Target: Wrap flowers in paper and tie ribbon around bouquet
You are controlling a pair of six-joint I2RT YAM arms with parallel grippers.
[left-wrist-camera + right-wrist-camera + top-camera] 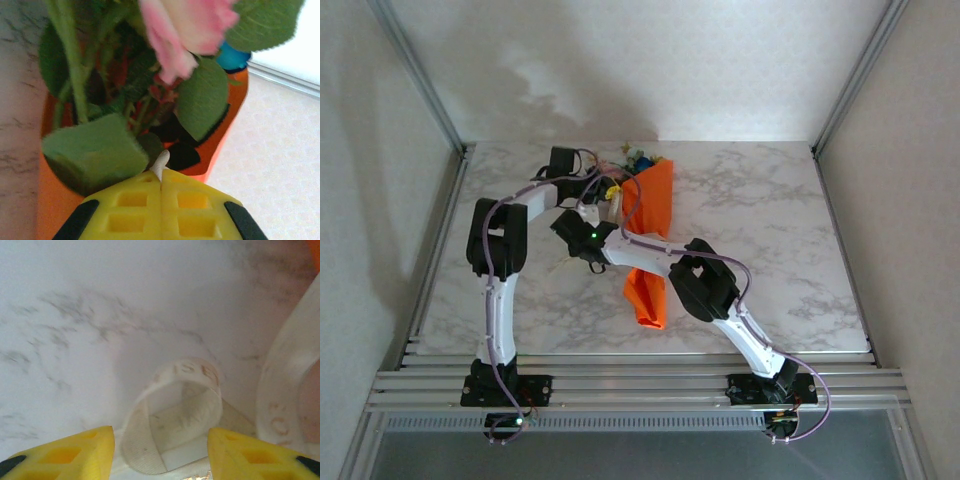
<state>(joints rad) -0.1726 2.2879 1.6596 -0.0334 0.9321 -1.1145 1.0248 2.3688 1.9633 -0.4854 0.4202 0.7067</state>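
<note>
The bouquet (655,200) lies on the marble table, an orange paper cone with its flared tail (646,298) toward me and the flowers (636,158) at the far end. In the left wrist view pink blooms (185,35) and green leaves fill the paper's (227,117) open mouth. My left gripper (161,175) sits at that mouth, shut on an end of the cream ribbon (163,161). My right gripper (161,440) is open just above the table, left of the bouquet. A curled loop of ribbon (172,415) stands between its fingers, not pinched. Another ribbon curve (287,385) runs at the right.
My right arm (705,285) reaches across the bouquet's waist from the near right. My left arm (498,240) bends round the far left. Metal frame posts (835,110) and white walls bound the table (770,230). Rails (640,385) run along the near edge.
</note>
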